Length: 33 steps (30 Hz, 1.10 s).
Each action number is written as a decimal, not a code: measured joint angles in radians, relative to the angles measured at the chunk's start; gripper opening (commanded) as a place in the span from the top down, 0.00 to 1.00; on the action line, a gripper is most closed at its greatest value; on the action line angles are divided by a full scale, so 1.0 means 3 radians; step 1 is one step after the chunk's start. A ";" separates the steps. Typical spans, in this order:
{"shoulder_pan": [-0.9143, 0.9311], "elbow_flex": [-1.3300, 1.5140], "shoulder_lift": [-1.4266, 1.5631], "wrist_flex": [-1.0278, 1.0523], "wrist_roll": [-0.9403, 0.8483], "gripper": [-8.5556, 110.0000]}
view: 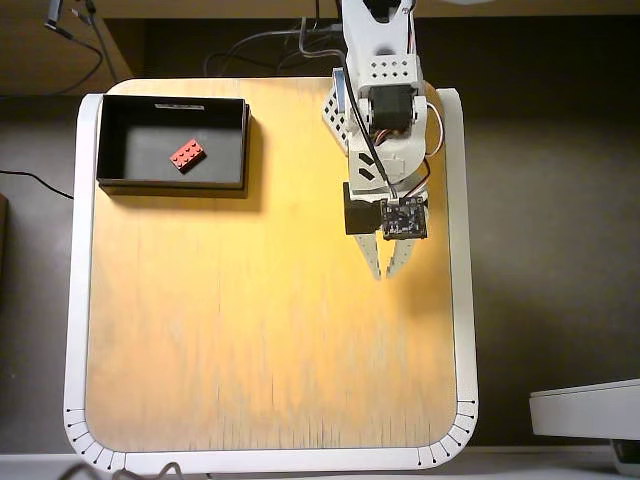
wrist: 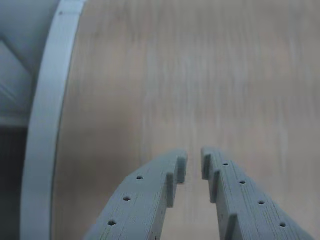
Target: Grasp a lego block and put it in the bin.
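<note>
In the overhead view the red lego block [view: 187, 154] lies flat on the floor of the black bin [view: 135, 135], at the table's far left corner. My gripper [view: 384, 272] hangs over the bare wood right of the middle, far from the bin. Its jaws are almost together with a thin gap and hold nothing. In the wrist view the gripper [wrist: 194, 162] points at empty wood grain. The block and bin are out of that view.
The wooden table has a white rim [view: 462, 300], also seen at the left of the wrist view [wrist: 45, 125]. A small black circuit board [view: 404, 217] sits on my wrist. Cables [view: 270, 40] run behind the table. A white object [view: 585, 410] lies off the table's lower right.
</note>
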 measured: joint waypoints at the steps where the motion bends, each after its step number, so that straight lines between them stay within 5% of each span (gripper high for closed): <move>1: 0.0000 0.0087 0.0082 0.0036 0.0000 0.93; 33: 0.0220 0.0874 0.0501 0.1058 0.0128 0.93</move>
